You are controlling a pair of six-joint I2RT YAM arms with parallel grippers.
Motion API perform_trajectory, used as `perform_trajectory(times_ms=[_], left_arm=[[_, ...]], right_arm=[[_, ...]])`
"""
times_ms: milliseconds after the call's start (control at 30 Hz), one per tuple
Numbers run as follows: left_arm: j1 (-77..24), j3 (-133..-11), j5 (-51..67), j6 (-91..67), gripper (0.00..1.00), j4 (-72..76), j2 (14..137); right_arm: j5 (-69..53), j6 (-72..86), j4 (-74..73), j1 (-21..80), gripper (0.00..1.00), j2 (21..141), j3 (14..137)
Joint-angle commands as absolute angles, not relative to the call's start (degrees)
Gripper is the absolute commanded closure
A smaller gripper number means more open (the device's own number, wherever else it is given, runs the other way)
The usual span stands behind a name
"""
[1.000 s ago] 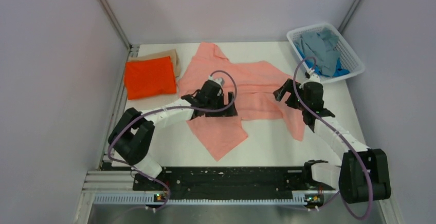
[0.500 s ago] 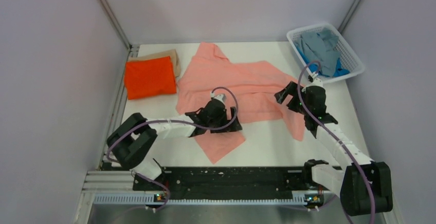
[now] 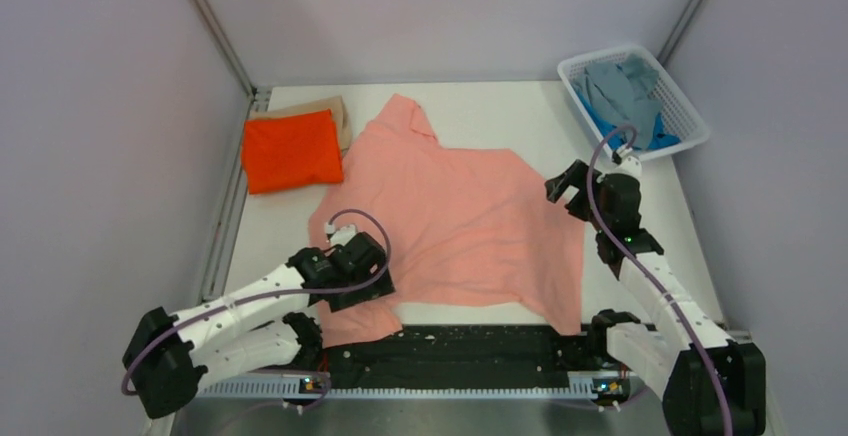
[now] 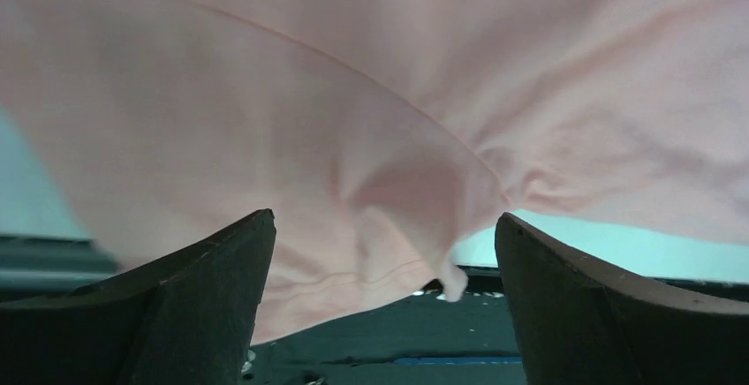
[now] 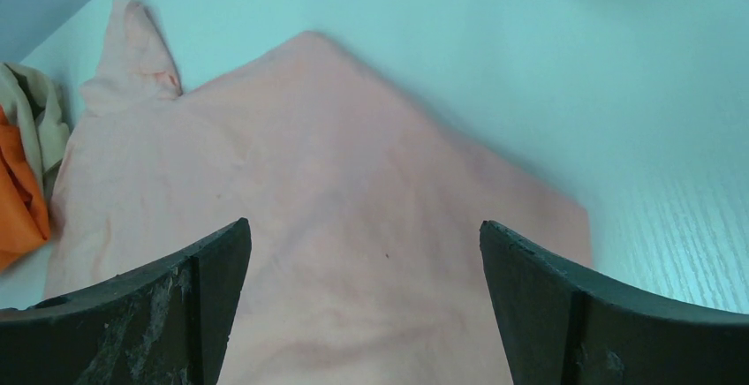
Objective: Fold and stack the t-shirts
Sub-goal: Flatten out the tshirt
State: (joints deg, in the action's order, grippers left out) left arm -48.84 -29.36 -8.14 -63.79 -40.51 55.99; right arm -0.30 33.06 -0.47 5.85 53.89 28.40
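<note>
In the top view, the salmon pink t-shirt (image 3: 450, 221) lies spread over the middle of the worktop (image 3: 500, 111). Its lower edge reaches the black rail at the bottom of the frame. At upper left, a folded orange t-shirt (image 3: 292, 149) sits on a tan t-shirt (image 3: 322, 108). At upper right, the basket (image 3: 692, 121) holds a grey t-shirt (image 3: 615, 91) and a blue t-shirt (image 3: 657, 140). The left pincer (image 3: 368, 286) is over the lower left corner of the pink cloth, and the right pincer (image 3: 562, 184) is near its right edge.

In the left wrist view, both fingers stand wide apart. Pink cloth fills the frame beyond them, with a small fold at the centre, but nothing is pinched.

In the right wrist view, the fingers are also fully apart and hold nothing. The pink shirt lies flat below, with one sleeve at upper left.

I judge that the spreading of the third shirt is about finished and the folding comes next. For this, each pincer should go down on an edge of the pink shirt, close on one layer only, and carry it across. The rumpled lower left corner may need smoothing first.
</note>
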Motion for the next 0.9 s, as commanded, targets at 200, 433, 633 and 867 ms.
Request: perform_trajectory(times_ms=[200,433,633,867], left_arm=[[-48.4,-41.7,-34.4,-59.2,0.02,-49.2,52.2],[-36.2,-43.4,-12.4,-41.1,0.01,-14.7,66.2],[-27.6,-51.3,-3.1,-40.0,0.05,-11.6,83.1],[-25.3,-51.9,-3.2,-39.1,0.05,-10.8,91.1]], right_arm=[[-2.6,29.8,2.4,5.5,0.01,57.7,29.1],[-18.8,13.2,0.2,5.7,0.01,73.8,45.5],[-21.3,-19.5,-14.6,5.8,0.01,94.6,67.9],[-17.5,-38.3,-31.0,5.7,0.04,112.4,83.8]])
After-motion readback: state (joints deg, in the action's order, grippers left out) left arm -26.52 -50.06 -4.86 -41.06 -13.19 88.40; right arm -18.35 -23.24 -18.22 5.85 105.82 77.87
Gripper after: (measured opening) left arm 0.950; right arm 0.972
